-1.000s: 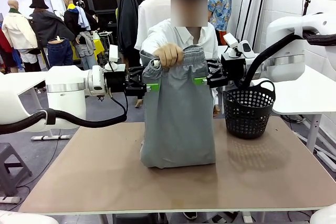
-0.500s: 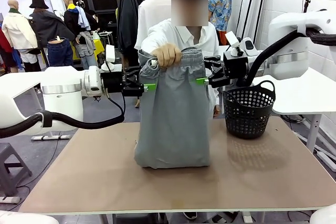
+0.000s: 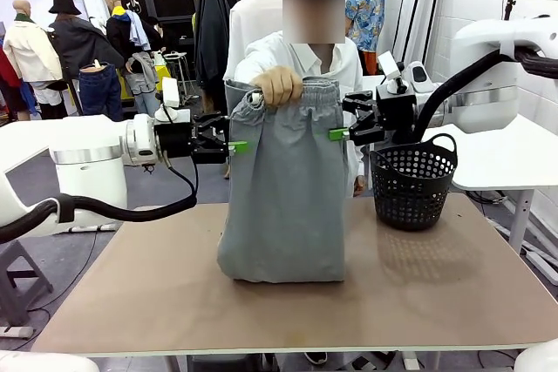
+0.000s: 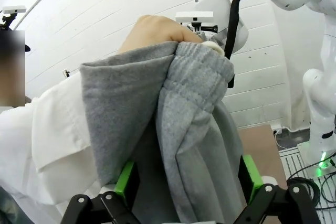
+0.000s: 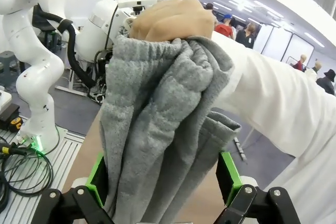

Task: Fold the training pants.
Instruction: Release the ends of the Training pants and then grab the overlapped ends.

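Note:
The light grey training pants (image 3: 284,189) hang upright from the person's hand (image 3: 279,87), which bunches the elastic waistband. Their lower end hangs smooth over the table. My left gripper (image 3: 234,146) stands open at the pants' left edge, just below the waistband. My right gripper (image 3: 338,134) stands open at the right edge at about the same height. In the left wrist view the pants (image 4: 189,145) fall between the spread green pads of the left gripper (image 4: 188,182). The right wrist view has the pants (image 5: 157,129) between the wide-apart pads of the right gripper (image 5: 161,177). Neither pair of pads pinches the cloth.
A black perforated basket (image 3: 411,182) with a handle stands on the brown table (image 3: 436,294) at the right, close to the right arm. The person stands at the far edge behind the pants. The table's front and left parts are bare.
The left arm has drawn back leftward, its fingertips going from over the cloth to its left edge. The right gripper also eased outward a little. The pants' lower end shifted left.

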Motion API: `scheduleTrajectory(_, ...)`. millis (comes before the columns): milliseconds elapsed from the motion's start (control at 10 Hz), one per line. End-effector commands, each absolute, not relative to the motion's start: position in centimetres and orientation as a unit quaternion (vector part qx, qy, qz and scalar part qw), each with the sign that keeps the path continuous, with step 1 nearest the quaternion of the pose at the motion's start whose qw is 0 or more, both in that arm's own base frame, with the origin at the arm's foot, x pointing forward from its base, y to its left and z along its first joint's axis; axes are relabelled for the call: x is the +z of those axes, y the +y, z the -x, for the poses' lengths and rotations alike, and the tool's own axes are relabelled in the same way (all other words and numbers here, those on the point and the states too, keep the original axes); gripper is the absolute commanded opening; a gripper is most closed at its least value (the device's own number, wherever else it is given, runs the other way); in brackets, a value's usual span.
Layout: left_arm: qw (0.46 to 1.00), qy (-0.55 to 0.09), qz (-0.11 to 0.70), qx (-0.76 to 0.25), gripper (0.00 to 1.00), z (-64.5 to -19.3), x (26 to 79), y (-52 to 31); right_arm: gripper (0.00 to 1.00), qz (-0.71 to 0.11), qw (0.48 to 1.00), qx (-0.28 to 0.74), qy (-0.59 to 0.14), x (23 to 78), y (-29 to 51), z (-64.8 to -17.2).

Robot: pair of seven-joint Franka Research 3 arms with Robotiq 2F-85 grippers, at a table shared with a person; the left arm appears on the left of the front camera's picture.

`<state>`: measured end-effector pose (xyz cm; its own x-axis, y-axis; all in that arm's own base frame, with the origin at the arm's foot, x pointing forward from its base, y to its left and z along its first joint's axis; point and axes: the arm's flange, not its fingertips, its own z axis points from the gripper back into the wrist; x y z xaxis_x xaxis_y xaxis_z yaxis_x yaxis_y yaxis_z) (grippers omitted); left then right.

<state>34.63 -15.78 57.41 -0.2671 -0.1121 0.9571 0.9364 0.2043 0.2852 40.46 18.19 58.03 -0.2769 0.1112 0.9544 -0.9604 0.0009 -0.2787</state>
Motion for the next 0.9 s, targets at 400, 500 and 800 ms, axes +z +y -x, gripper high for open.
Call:
scheduleTrajectory(400,0.504,-0.644,0.295,-0.495,1.0,-34.04,57.12,-15.84,1.0,-0.345,0.467,0.56,-0.591,57.25,18.39,-39.7)
scheduleTrajectory(500,0.508,-0.651,0.286,-0.486,1.0,-33.98,57.02,-15.9,1.0,-0.345,0.469,0.557,-0.592,57.24,18.39,-39.6)
scheduleTrajectory(800,0.516,-0.686,0.226,-0.461,1.0,-33.73,57.18,-15.2,1.0,-0.337,0.475,0.548,-0.601,57.21,18.33,-39.65)
